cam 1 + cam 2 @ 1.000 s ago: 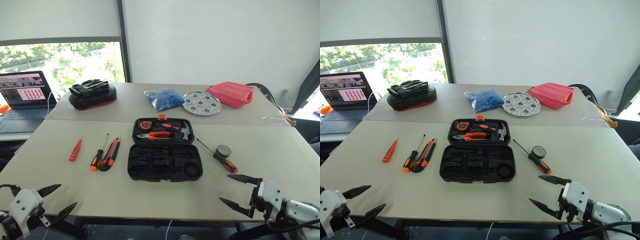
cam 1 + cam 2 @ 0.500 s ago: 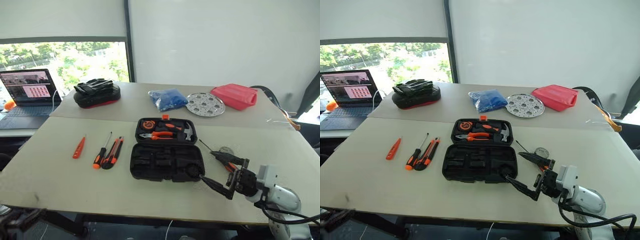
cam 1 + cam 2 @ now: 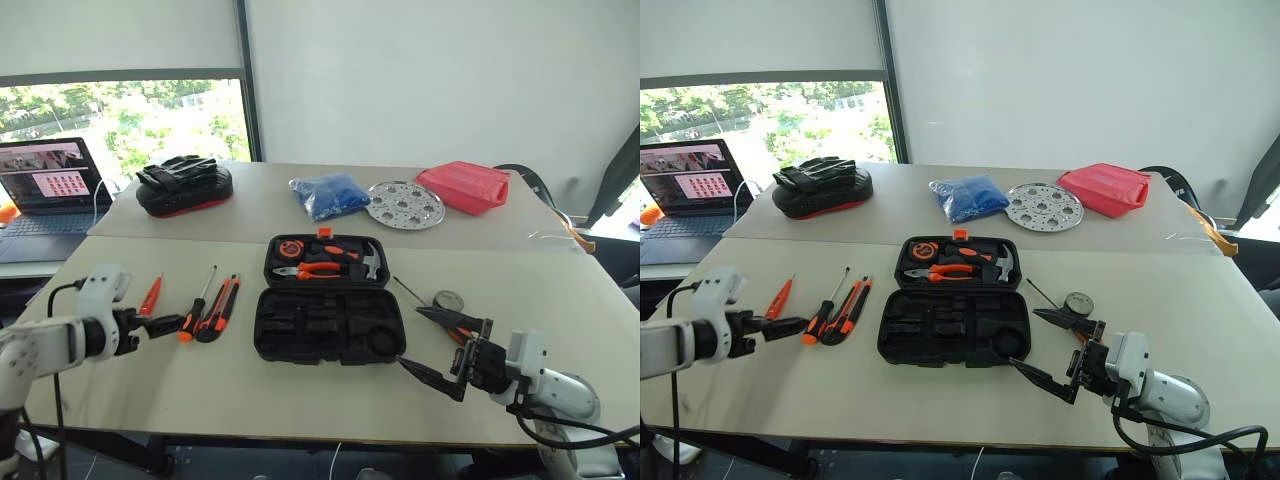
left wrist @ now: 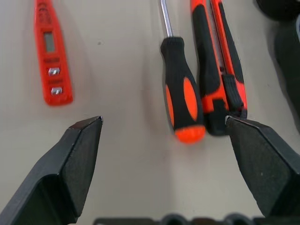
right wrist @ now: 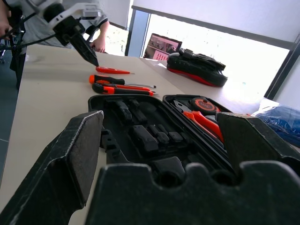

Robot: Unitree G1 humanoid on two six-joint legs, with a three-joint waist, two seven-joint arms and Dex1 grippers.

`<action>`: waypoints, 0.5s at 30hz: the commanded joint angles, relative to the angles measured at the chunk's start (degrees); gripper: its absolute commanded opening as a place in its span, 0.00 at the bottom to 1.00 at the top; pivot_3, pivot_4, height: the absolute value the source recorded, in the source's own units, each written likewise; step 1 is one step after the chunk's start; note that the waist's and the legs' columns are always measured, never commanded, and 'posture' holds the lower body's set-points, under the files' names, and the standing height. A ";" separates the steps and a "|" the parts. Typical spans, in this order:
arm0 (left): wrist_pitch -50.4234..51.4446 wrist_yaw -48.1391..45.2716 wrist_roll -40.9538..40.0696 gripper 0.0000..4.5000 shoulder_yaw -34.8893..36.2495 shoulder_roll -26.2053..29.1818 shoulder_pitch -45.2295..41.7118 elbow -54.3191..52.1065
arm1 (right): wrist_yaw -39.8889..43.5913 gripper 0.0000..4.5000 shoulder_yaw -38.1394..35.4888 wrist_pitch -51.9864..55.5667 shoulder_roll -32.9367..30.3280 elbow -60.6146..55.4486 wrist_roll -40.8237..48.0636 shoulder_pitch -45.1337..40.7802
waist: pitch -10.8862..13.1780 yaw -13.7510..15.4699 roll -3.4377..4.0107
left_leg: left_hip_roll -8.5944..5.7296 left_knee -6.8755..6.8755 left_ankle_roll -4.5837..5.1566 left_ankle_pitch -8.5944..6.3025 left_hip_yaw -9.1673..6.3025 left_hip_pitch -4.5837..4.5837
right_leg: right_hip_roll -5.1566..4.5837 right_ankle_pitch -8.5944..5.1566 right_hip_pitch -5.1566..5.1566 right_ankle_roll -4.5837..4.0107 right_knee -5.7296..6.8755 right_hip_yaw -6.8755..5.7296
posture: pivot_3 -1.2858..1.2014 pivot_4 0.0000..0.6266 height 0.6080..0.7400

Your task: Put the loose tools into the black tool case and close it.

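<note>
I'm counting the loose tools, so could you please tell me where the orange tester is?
In the left eye view, the orange tester lies on the table's left side, left of the screwdriver, beside the left gripper.

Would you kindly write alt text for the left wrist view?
The open left claw hovers over a table, its fingers spread. Beyond the fingers lie an orange tester, a screwdriver and a utility knife side by side.

- No word, brand or number can be read anywhere.
- The laptop [image 3: 45,185] at ten o'clock shows small picture tiles, too tiny to read.
- The orange tester [image 4: 50,54] carries a little blank window.
</note>
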 commanded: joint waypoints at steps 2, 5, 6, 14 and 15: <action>-1.56 -0.68 4.79 1.00 -4.80 -2.07 -5.66 4.84 | -0.49 0.99 -1.21 -2.14 0.25 -1.62 -0.25 1.70 | 0.00 0.02 0.00 | -0.01 0.00 0.00 0.00 0.00 -0.01 | 0.00 -0.01 -0.01 0.01 -0.01 0.00 | 0.52 0.24 1.00; -2.10 -1.76 6.81 1.00 -7.10 -3.84 -8.33 6.94 | -0.84 0.99 -1.20 -2.52 0.39 -2.01 -0.39 2.63 | 0.01 0.16 -0.01 | -0.02 0.00 -0.01 0.01 0.00 -0.02 | 0.00 -0.01 0.00 0.01 0.00 0.00 | 0.52 0.24 1.00; -2.33 -1.56 7.96 1.00 -8.04 -4.54 -9.18 8.02 | -0.93 0.99 -1.16 -2.66 0.43 -2.16 -0.45 2.90 | 0.01 0.18 -0.01 | -0.02 0.00 -0.02 0.01 -0.01 -0.03 | 0.00 0.00 -0.01 0.02 0.01 -0.01 | 0.52 0.24 1.00; -4.32 -3.62 13.27 0.66 -11.21 -7.01 -11.49 11.82 | -1.77 1.00 -1.44 -2.91 0.54 -3.09 -0.73 4.30 | 0.00 0.59 -0.01 | -0.04 0.01 -0.08 0.06 -0.02 0.01 | 0.00 0.00 0.02 0.03 0.04 0.00 | 0.52 0.24 1.00; -4.38 -4.19 13.62 0.59 -11.33 -6.77 -11.47 11.83 | -1.94 1.00 -1.52 -2.94 0.50 -3.15 -0.76 4.48 | 0.00 0.65 -0.01 | -0.05 0.01 -0.08 0.06 -0.03 0.01 | 0.00 0.00 0.03 0.03 0.04 0.00 | 0.52 0.24 1.00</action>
